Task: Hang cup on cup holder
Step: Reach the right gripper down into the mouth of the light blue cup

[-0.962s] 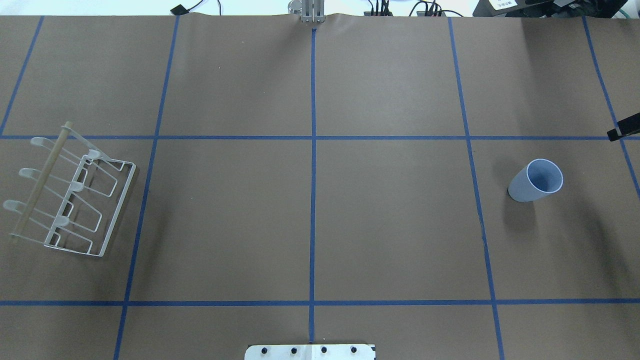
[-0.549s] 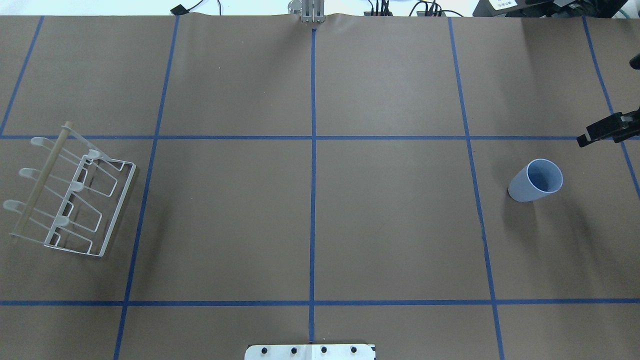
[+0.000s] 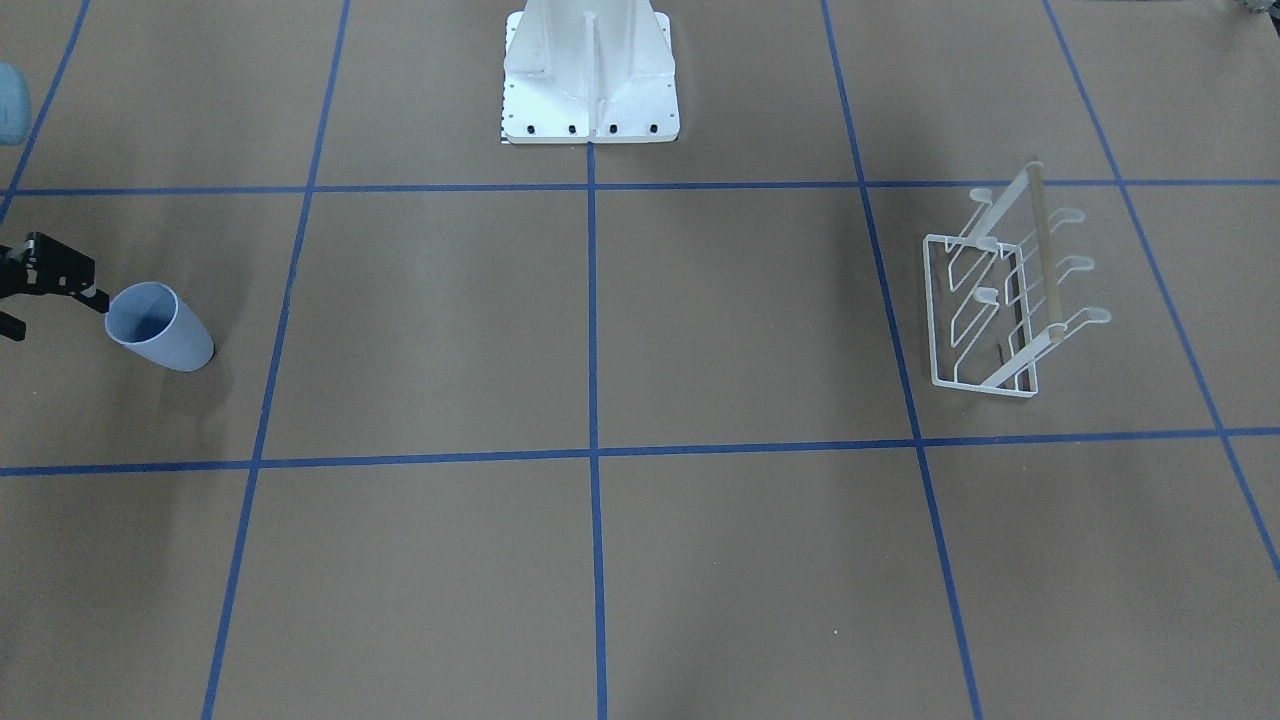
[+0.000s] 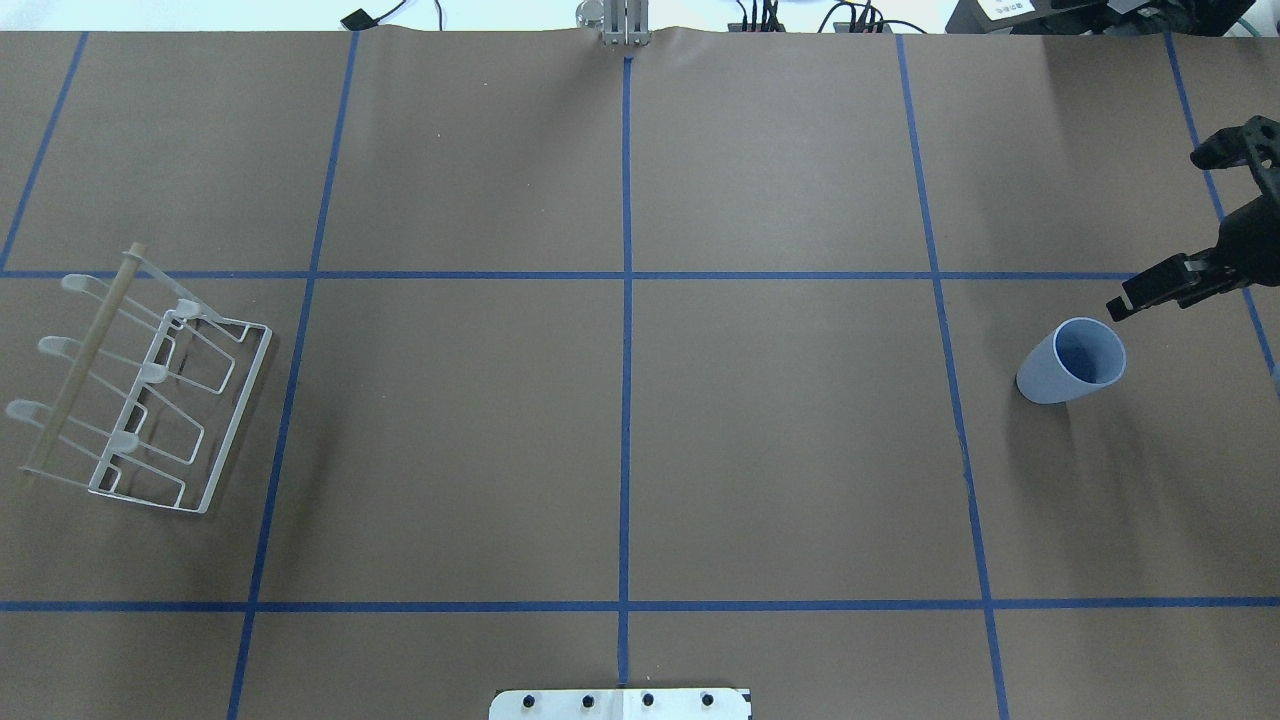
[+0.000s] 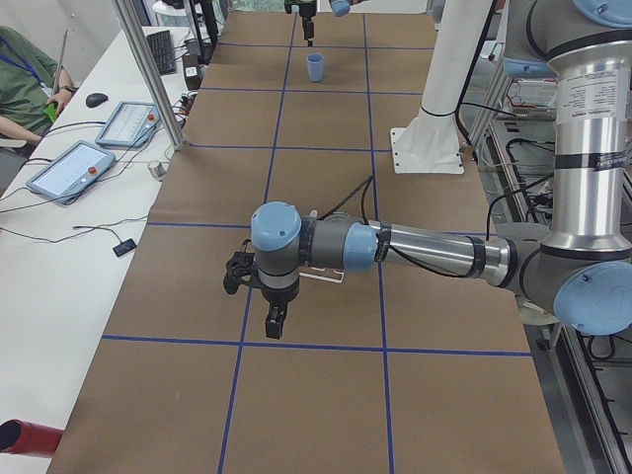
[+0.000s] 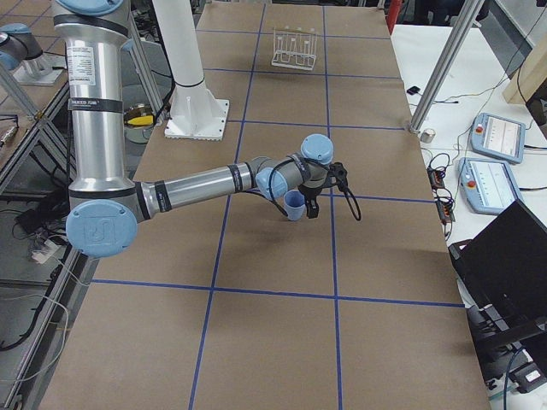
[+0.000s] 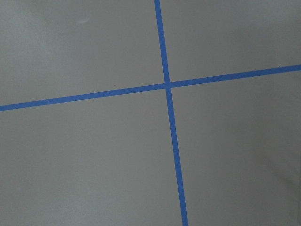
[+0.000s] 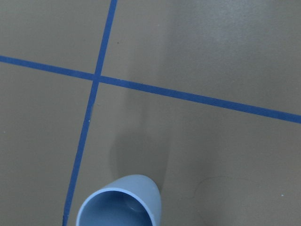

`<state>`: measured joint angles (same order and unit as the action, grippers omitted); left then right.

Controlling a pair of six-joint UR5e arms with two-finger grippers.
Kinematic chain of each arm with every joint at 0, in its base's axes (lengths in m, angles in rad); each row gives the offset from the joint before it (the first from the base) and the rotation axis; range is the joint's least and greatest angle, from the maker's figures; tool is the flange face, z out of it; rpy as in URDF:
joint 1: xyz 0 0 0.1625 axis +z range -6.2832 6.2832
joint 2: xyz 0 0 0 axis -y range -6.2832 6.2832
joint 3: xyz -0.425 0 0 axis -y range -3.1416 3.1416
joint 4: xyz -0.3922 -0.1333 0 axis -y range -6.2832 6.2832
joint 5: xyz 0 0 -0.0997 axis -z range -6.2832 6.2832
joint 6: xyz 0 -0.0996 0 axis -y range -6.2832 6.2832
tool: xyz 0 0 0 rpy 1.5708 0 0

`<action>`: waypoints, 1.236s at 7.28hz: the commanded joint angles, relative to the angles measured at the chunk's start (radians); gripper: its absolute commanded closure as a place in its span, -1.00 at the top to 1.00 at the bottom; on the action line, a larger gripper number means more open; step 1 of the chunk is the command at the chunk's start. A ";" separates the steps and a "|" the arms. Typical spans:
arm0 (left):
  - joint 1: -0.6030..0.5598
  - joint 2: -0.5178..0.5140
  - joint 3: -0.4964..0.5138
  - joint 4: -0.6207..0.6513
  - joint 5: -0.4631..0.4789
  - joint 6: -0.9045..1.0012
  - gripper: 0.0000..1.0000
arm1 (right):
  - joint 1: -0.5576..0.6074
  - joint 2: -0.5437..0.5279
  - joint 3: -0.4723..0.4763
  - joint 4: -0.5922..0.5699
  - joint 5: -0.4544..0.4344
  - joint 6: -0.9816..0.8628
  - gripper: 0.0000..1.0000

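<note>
A: What could go wrong from here?
B: Nothing is held yet. The cup (image 4: 1070, 365) is stood upright, mouth up, on the counter (image 4: 780, 450) at the right of the overhead frame. The right pincer (image 4: 1156, 233) is spread wide, with one fingertip (image 4: 1125, 300) just beside the rim on its upper-right side. If the descent is made off-centre, the rim could be struck and the light tumbler tipped or pushed away. Its smooth, tapered wall could also be squeezed out of a weak grip.
A: And beyond the pick?
B: The cup holder (image 4: 152, 373) is set well apart, at the far left of that frame, so a long carry or a hand-over is called for. The cup must be turned mouth-down over an angled prong, and it could be left sliding off at a misjudged angle.
A: And the left pincer (image 5: 274, 321)?
B: It is shown only by the side camera, hung over the counter. Whether it is spread or closed cannot be told.
A: What else is around?
B: Near to far in the overhead frame: the white base plate (image 4: 620, 703) at the bottom edge, blue tape lines (image 4: 627, 400) across the counter, cables (image 4: 765, 15) at the top edge. Only tape is crossed between cup and cup holder.
</note>
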<state>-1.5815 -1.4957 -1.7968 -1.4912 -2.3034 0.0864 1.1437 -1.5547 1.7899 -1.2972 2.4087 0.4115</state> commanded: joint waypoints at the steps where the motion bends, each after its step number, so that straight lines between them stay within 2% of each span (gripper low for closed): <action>1: 0.000 0.002 0.001 0.000 -0.002 0.001 0.98 | -0.039 0.001 -0.007 -0.001 -0.009 0.001 1.00; 4: -0.003 0.003 -0.002 0.000 -0.002 0.000 0.98 | -0.064 0.010 -0.027 -0.001 -0.013 0.004 0.99; 9: -0.003 0.002 -0.019 0.005 -0.001 0.000 0.98 | -0.068 0.050 -0.118 -0.001 -0.020 0.004 0.93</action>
<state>-1.5846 -1.4928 -1.8130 -1.4874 -2.3043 0.0861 1.0767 -1.5183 1.6989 -1.2985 2.3947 0.4158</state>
